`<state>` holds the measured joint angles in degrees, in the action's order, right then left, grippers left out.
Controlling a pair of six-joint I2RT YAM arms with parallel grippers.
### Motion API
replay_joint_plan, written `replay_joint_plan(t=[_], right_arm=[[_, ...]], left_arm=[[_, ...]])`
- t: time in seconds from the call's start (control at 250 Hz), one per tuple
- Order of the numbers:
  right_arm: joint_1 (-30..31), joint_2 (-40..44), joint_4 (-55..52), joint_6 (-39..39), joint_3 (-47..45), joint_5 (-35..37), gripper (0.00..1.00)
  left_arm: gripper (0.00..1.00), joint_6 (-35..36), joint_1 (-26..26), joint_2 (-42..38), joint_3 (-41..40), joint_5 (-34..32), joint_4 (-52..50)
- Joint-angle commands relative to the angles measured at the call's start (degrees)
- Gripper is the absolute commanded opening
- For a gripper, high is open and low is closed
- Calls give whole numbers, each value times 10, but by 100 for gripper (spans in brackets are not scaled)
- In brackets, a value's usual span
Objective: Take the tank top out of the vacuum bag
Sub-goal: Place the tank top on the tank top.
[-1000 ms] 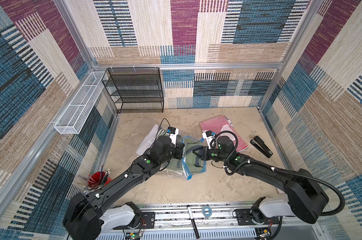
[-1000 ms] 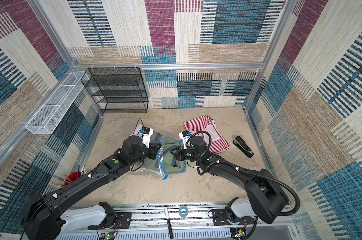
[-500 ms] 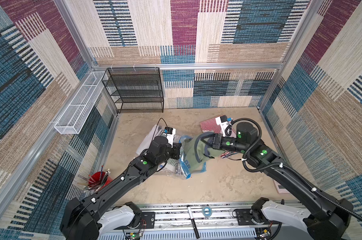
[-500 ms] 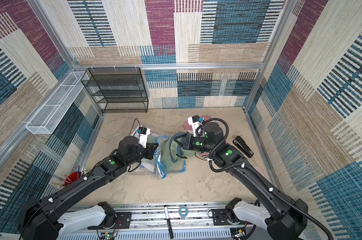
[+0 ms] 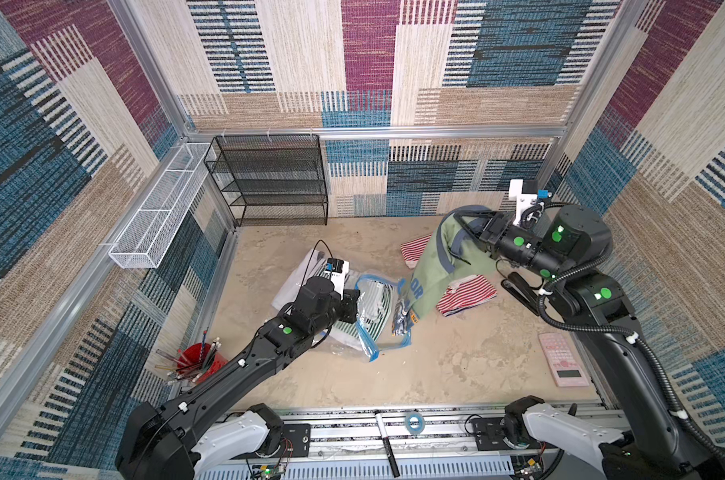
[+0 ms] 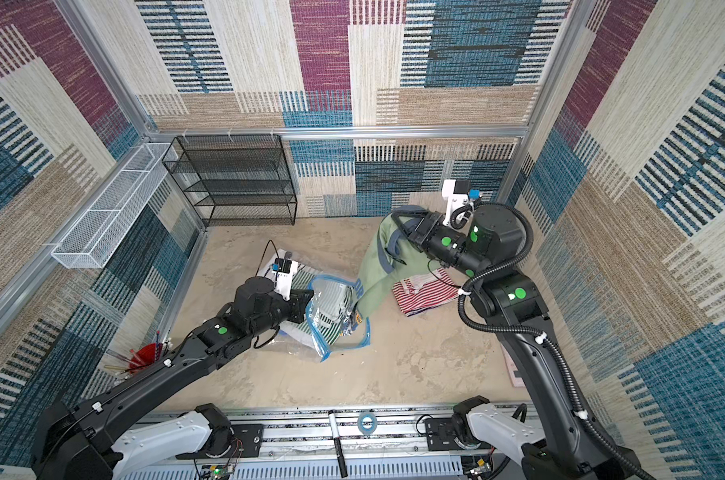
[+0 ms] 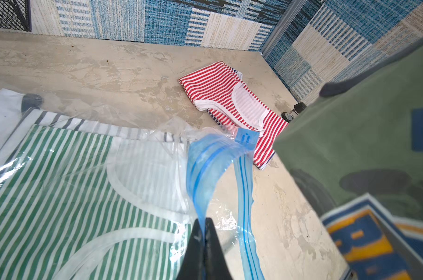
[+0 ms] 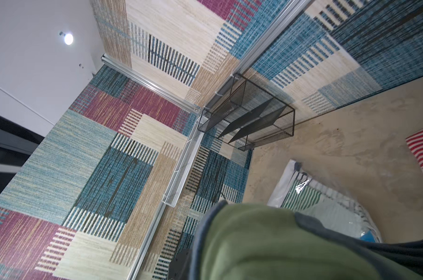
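In both top views the green tank top [image 5: 440,266] [image 6: 377,266] with dark blue trim hangs from my right gripper [image 5: 473,224] [image 6: 410,226], which is shut on its upper part, high at the back right. Its printed lower end still reaches the open mouth of the clear vacuum bag [image 5: 377,332] [image 6: 331,324] on the floor. My left gripper [image 5: 354,307] [image 7: 204,223] is shut on the bag's blue zip strip [image 7: 205,169]. A green-striped garment [image 7: 48,181] lies inside the bag. In the right wrist view the tank top [image 8: 266,242] covers the jaws.
A red-striped garment [image 5: 464,291] [image 7: 230,97] lies under the hanging top. A black stapler [image 5: 519,286] and a pink calculator [image 5: 562,365] lie on the right. A black mesh shelf [image 5: 273,183], a white wire basket [image 5: 157,212] and a red pencil cup [image 5: 194,361] are on the left.
My right arm has risen and swung back to the right, drawing the tank top up out of the bag. The left gripper has kept hold of the bag's zip strip.
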<state>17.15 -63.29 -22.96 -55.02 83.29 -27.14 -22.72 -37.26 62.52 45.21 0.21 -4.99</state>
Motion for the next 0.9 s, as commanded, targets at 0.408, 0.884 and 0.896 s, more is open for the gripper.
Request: replay_joint_plan(t=[0.408,0.884,0.896], right_arm=[[-78,-133,46,96,70,27,0],[-89,-305,110,193,138,29,0],[-90,-309,110,195,141,30,0]], left_arm=[[0,14,0,7,25,1,-7],[0,20,1,-1,42,-16,-16],[0,20,1,-1,42,-16,-15]])
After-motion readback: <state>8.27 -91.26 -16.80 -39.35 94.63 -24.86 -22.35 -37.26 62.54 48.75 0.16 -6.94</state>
